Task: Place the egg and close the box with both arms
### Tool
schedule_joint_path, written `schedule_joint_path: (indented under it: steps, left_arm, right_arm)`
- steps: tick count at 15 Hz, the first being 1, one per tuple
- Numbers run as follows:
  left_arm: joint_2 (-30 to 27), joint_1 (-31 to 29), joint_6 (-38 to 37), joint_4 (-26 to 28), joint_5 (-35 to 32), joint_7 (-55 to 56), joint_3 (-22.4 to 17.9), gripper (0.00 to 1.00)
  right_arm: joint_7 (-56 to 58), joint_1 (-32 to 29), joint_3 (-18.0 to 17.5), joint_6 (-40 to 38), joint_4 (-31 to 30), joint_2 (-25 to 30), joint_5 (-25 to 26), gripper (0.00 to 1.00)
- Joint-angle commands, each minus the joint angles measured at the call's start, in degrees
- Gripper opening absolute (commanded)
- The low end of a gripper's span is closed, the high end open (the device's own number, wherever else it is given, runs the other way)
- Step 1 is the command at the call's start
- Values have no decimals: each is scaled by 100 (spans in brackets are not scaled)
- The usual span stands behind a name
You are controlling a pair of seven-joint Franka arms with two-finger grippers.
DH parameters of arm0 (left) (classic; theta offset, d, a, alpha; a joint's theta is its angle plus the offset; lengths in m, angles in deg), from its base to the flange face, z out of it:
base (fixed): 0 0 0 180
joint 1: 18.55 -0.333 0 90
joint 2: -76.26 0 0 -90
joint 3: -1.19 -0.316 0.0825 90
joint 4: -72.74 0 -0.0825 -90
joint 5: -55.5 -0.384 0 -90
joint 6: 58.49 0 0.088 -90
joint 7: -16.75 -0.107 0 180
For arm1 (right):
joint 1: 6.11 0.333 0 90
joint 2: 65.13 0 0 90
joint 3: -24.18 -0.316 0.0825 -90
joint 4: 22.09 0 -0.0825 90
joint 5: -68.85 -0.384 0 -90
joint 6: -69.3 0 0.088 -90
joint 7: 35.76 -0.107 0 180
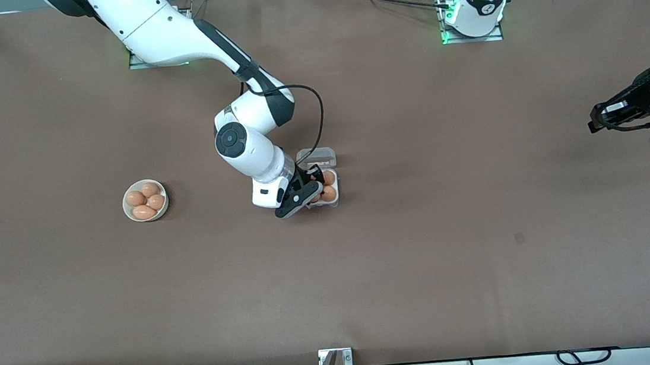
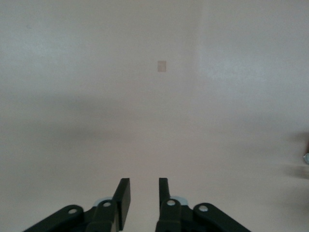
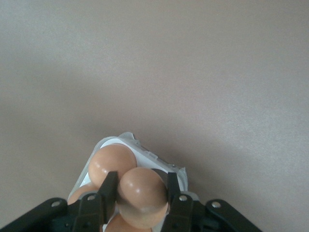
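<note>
The clear plastic box [image 1: 338, 203] lies mid-table with its hinged lid [image 1: 322, 157] open, lying flat on the side toward the robots' bases. Brown eggs [image 1: 329, 177] sit in its cells. My right gripper [image 1: 309, 193] is low over the box and shut on a brown egg [image 3: 142, 195], one finger [image 3: 107, 191] on each side. In the right wrist view another egg [image 3: 112, 163] lies in the box [image 3: 145, 151] just under it. My left gripper [image 1: 593, 121] waits at the left arm's end of the table, open and empty [image 2: 144, 186].
A round white bowl [image 1: 126, 203] with several brown eggs stands toward the right arm's end of the table. A small square mark [image 1: 519, 237] is on the brown tabletop; it also shows in the left wrist view [image 2: 161, 66].
</note>
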Motion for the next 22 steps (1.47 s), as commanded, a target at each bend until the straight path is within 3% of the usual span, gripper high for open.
schedule_joint_path:
  steps: [1, 2, 6, 9, 13, 17, 22]
  left_arm:
    - [-44, 5, -140, -73, -28, -102, 13, 24]
    - [-35, 5, -140, -73, -28, -102, 22, 24]
    - [-44, 5, -341, -73, -45, -102, 83, 14]
    - [-35, 5, -404, -240, -28, -102, 74, 14]
    - [-44, 14, -404, -240, -28, -102, 74, 14]
    - [-44, 14, -404, -240, -28, -102, 74, 12]
    - [-35, 14, -404, -240, -19, -58, 74, 11]
  right_arm:
    - [22, 52, 38, 120, -37, -5, -84, 35]
    - [-31, 26, 47, 120, -37, 3, -84, 99]
    - [-215, -45, 47, 67, -2, 135, -84, 100]
    - [-251, -97, 126, -142, 16, 415, -84, 100]
    - [-251, -361, 538, -1941, 454, 1004, -66, 100]
    - [-268, -826, 951, -3980, 1578, 1040, -31, 100]
    - [-303, -959, 1830, -5194, 1554, 1488, 13, 100]
